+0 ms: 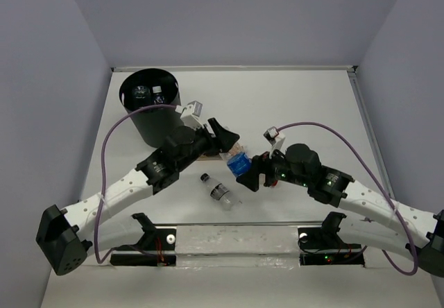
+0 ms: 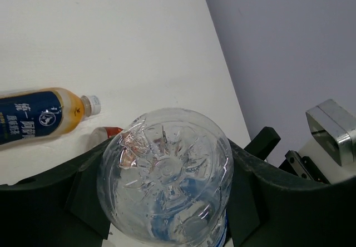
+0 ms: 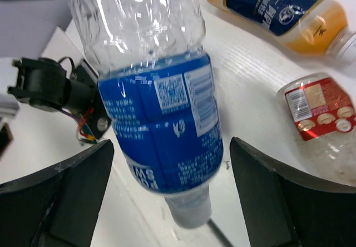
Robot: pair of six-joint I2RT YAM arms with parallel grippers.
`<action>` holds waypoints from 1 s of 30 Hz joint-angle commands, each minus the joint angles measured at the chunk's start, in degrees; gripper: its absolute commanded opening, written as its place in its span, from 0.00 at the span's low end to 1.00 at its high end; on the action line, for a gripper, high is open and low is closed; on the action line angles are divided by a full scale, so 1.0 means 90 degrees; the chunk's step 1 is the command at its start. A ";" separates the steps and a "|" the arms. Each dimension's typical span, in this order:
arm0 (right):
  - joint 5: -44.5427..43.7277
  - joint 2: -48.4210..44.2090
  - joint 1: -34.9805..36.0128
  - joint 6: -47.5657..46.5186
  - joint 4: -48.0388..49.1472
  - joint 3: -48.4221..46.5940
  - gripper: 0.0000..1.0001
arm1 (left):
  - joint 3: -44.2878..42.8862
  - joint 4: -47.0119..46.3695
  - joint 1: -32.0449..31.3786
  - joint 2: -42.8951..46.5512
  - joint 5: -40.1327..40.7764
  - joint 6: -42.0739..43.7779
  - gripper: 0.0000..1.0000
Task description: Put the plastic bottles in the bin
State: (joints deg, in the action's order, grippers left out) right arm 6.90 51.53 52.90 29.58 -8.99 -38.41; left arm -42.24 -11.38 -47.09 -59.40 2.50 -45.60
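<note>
Blue-label clear plastic bottle point(image 3: 161, 124) held mid-table, well apart from edges | left gripper point(image 1: 227, 143) clamps its base | right gripper point(image 3: 169, 147) spread wide, flanking label | black cylindrical bin point(image 1: 149, 124), far-left corner, holds small bottles point(image 1: 142, 93).

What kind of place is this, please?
Likely a robot test cell in a laboratory: plain grey walls enclose a white table, two arms are bolted at its edge, and a black bin holds bottles.

White Chinese characters on navy label of orange bottle point(image 2: 39, 118) (brand not legible). QR code plus blurred, unreadable fine print on blue-label bottle point(image 3: 161, 124).
</note>
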 commanded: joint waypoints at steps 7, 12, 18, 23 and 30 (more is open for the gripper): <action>0.0357 -0.0482 0.0079 -0.0435 0.0062 0.0225 0.93 | -0.2900 0.1653 0.2299 0.0527 0.0922 0.1686 0.50; 0.0318 0.0454 0.0079 -0.0670 0.0120 0.0021 0.95 | -0.3733 0.1840 0.3208 0.0077 0.1391 0.2000 0.50; -0.0081 0.1616 0.0206 -0.0787 0.0442 -0.0224 0.98 | -0.4017 0.1421 0.4099 -0.0284 0.2367 0.2156 0.50; -0.0473 0.2447 0.0547 -0.0826 0.0452 -0.0478 1.00 | -0.4115 0.1001 0.4461 -0.0695 0.3402 0.2615 0.50; -0.0737 0.3686 0.1161 -0.0777 0.0492 -0.1044 1.00 | -0.3570 0.0220 0.4471 -0.1153 0.4068 0.3279 0.54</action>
State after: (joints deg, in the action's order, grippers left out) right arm 2.83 80.71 60.60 23.29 -8.05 -43.83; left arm -76.25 -0.08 -7.03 -69.82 32.71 -20.69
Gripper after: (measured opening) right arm 0.995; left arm 0.741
